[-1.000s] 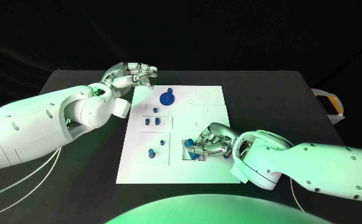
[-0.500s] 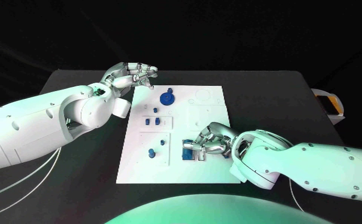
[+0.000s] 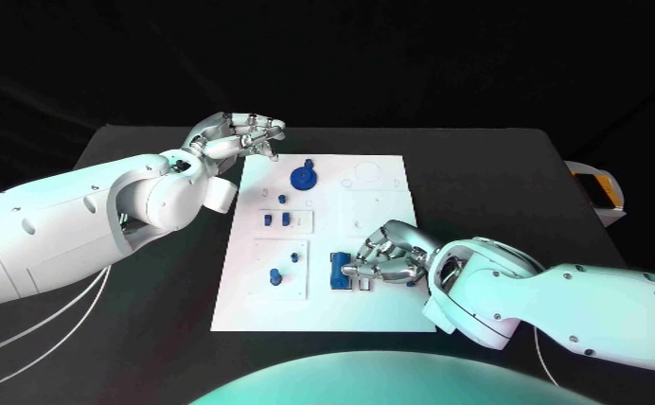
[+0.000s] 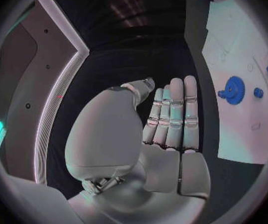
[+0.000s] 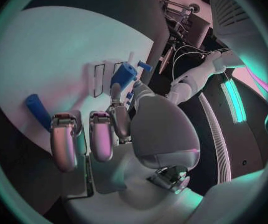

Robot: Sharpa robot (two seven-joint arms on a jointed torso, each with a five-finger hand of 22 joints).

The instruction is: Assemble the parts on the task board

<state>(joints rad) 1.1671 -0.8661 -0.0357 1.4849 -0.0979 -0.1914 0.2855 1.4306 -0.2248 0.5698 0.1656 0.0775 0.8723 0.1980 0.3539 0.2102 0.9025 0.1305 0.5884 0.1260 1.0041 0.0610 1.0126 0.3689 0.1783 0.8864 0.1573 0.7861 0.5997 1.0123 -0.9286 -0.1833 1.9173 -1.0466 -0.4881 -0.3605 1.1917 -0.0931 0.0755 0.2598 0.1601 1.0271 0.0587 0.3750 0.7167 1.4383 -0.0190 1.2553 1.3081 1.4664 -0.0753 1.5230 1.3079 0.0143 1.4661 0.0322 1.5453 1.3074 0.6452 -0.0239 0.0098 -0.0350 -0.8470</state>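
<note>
The black bench (image 3: 150, 154) carries the white task board (image 3: 376, 306), which lies as it did a second ago. The left hand (image 3: 239, 135) hasn't moved either: it waits off the board's far left corner, fingers (image 4: 174, 109) straight, side by side and holding nothing. The right hand (image 3: 382, 258) has shifted slightly over the board's near half, fingers curled at a blue part (image 5: 124, 74) lying on its side, probably seating it. Nearby, another blue piece (image 5: 37, 111) lies loose.

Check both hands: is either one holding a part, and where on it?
The left hand holds nothing, fingers straight, beside the task board. The right hand rests by a blue part; a grip cannot be told.
</note>
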